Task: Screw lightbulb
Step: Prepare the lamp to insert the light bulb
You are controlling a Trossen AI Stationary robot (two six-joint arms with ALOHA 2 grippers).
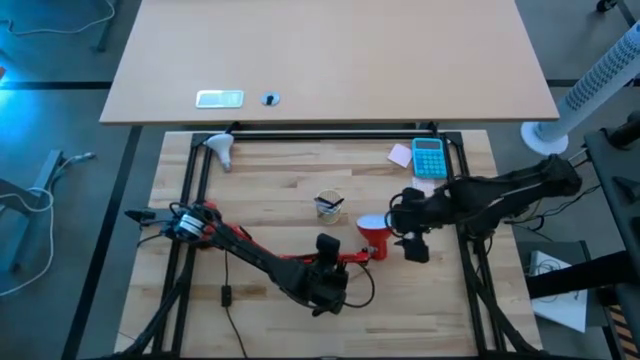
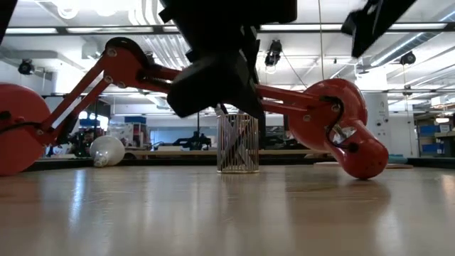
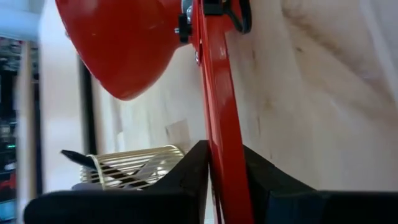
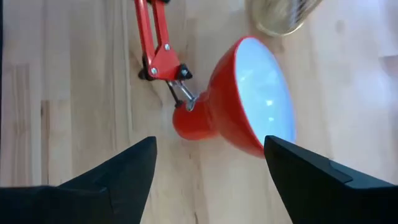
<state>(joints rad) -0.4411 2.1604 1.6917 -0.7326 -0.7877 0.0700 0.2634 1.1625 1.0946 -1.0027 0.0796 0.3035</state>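
Lightbulb [image 1: 220,150]: small, white, lying on its side near the table's far left corner, close to the far edge. The dome points toward the far-left and the narrow neck toward the near-right, as far as the high view shows. In the low view it lies at the far left of the tabletop [image 2: 106,151], untouched and well apart from both grippers.

Red desk lamp [image 1: 300,258]: laid flat along the table [image 1: 280,180], its base near the left edge and its jointed arm running toward the middle. The cone shade [image 1: 374,236] rests right of centre, its white inside facing up and toward the far side [image 4: 249,121].

Left gripper [image 3: 225,165]: toward the middle of the near edge, jaws narrow and clamped on the lamp's red arm bar, which passes between the two dark fingers [image 3: 186,174].

Right gripper [image 4: 208,168]: hanging just above the shade's narrow end, right of centre; jaws wide apart, holding nothing.

Wire cup [image 1: 329,204]: mid-table, with dark pens in it, just beyond the shade.

Blue calculator [image 1: 429,157] and pink note pad [image 1: 401,154]: near the far right corner.

Judgement: the bulb lies far to the left of the open right gripper, across most of the table. The left arm's base is nearer, but that gripper is occupied with the lamp. Fetching the bulb has not yet begun.
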